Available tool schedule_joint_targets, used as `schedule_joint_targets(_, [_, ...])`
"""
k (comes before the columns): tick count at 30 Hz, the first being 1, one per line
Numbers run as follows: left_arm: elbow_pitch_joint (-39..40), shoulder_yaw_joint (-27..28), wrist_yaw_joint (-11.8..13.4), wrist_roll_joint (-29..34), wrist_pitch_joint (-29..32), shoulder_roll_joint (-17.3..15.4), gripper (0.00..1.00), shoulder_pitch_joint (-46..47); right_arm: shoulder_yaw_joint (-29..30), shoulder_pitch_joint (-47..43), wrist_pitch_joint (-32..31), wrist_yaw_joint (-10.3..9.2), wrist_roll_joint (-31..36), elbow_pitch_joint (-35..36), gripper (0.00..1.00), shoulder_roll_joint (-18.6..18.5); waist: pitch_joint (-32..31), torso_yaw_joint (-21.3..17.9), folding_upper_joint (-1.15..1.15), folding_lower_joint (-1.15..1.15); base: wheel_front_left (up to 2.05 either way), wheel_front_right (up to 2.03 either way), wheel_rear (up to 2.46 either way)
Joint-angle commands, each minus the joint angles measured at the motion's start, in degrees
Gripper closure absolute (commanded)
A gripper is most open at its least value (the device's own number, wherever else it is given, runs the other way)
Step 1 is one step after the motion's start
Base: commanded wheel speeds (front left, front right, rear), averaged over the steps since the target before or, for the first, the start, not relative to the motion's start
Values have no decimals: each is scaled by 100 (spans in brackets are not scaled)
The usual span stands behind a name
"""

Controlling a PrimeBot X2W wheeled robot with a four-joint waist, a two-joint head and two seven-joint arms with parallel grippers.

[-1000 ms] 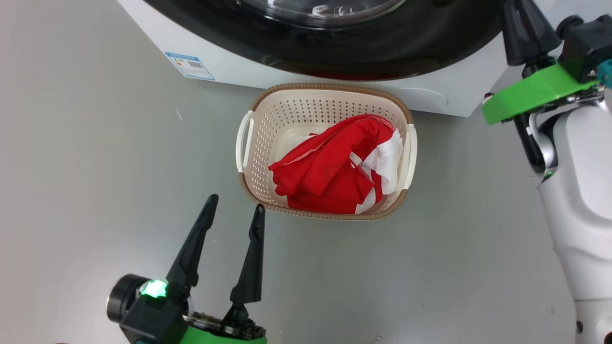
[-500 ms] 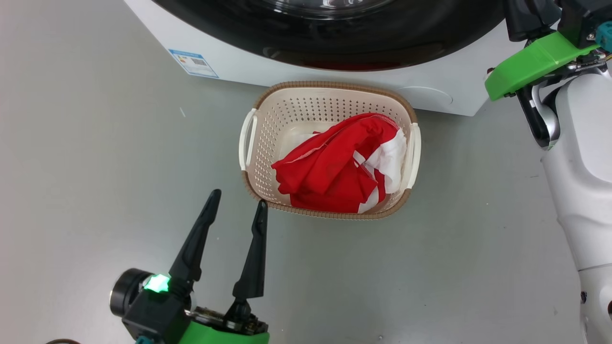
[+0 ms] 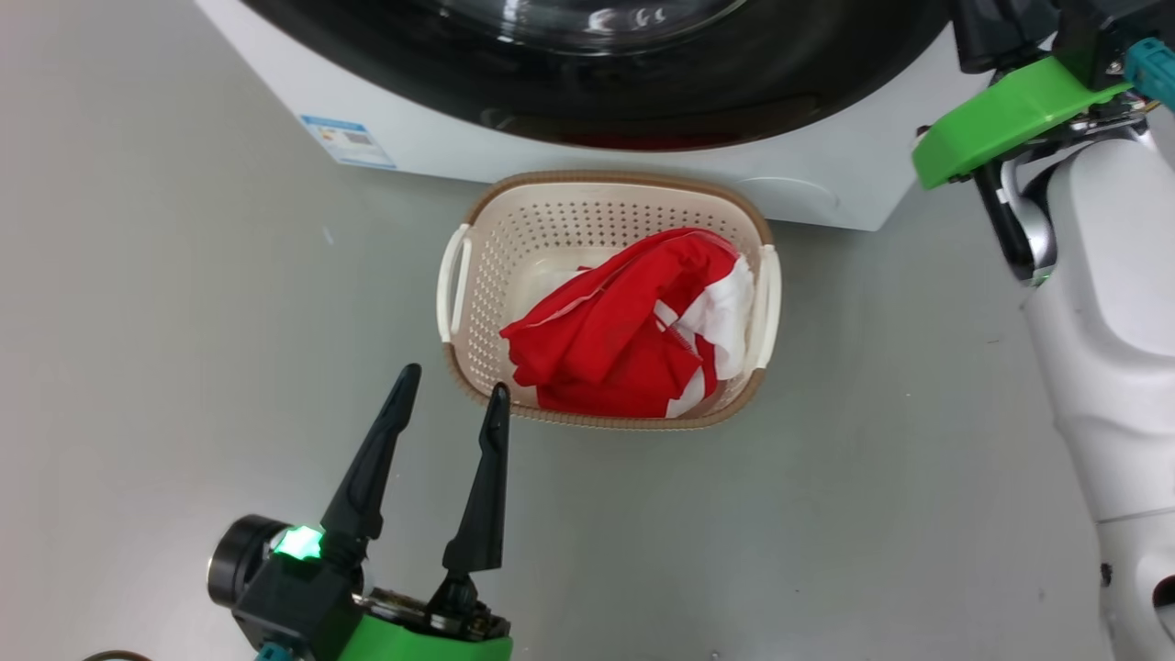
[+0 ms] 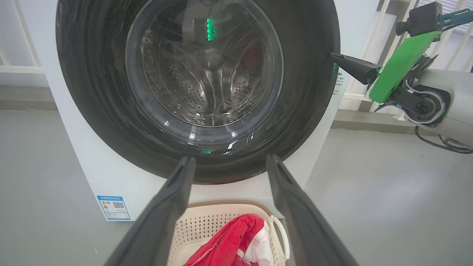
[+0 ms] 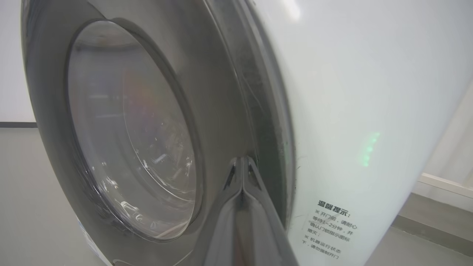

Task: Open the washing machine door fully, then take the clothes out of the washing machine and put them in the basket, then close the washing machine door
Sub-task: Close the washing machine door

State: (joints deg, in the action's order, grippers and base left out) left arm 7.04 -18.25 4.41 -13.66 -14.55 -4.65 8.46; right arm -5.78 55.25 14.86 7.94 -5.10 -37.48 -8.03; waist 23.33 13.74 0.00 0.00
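The washing machine (image 3: pixel 441 138) stands at the top of the head view, and its glossy black door (image 4: pixel 295 92) lies shut against the white front. Through the glass window (image 4: pixel 205 70) I see bare steel drum. The basket (image 3: pixel 606 176) sits on the floor right before the machine, with the red and white clothes (image 3: pixel 606 340) piled inside. My left gripper (image 3: pixel 453 386) hovers open by the basket's near left corner, nothing between its fingers. My right gripper (image 5: pixel 242 160) is shut, its tip (image 4: pixel 333 56) pressed on the door's right edge by the seam.
Grey floor spreads on both sides of the basket. A blue label sticker (image 3: pixel 347 140) marks the washer's lower left corner. My right arm's green wrist mount (image 3: pixel 1001 115) and pale forearm (image 3: pixel 1102 321) fill the right side. White railings (image 4: pixel 373 44) stand behind the machine.
The head camera has shifted, sliding the whole picture slightly left. My right wrist has moved up and in towards the door's edge. The left gripper and the basket stay put.
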Motion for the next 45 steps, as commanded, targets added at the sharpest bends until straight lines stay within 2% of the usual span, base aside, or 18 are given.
schedule_joint_targets(1, [119, 209, -47, 66, -45, -69, 0, 20, -116, -134, 13, -45, -73, 213, 97, 178, -62, -108, 0, 0, 0, 0, 0])
schedule_joint_targets(3, [117, 220, -52, 65, -45, -71, 0, 15, -192, -273, 13, -45, -122, 301, 64, 230, -107, -186, 0, 0, 0, 0, 0])
schedule_joint_targets(5, [115, 226, -52, 63, -45, -71, 0, 10, -236, -356, 13, -45, -148, 347, 63, 253, -133, -226, 0, 0, 0, 0, 0])
schedule_joint_targets(7, [107, 237, -59, 60, -45, -81, 0, 3, -323, -531, 13, -45, -186, 465, 46, 287, -190, -311, 0, 0, 0, 0, 0])
schedule_joint_targets(8, [101, 251, -62, 49, -45, -84, 0, 1, -367, -627, 13, -45, -199, 524, 20, 301, -221, -357, 0, 0, 0, 0, 0])
schedule_joint_targets(9, [94, 262, -67, 38, -45, -87, 0, 0, -409, -723, 13, -45, -217, 587, 0, 312, -254, -402, 0, 0, 0, 0, 0])
schedule_joint_targets(15, [82, 327, -88, 6, -45, -84, 0, -2, -521, -1317, 13, -45, -340, 989, 0, 327, -514, -684, 0, 0, 0, 0, 0])
schedule_joint_targets(31, [-81, 339, -97, 145, -45, -158, 0, -246, -113, -3236, -170, -45, -223, 2658, 0, 419, -1380, -1352, 0, 0, 0, 0, 0])
schedule_joint_targets(39, [-153, 460, -29, -36, -40, -165, 0, -388, 88, -3969, -363, -45, -81, 3347, 0, 443, -1659, -1547, 0, 0, 0, 0, 0])
schedule_joint_targets(45, [-192, 598, 44, -63, -32, -293, 0, -515, 296, -4581, -483, -45, -47, 3716, 0, 471, -1889, -1594, 0, 0, 0, 0, 0])
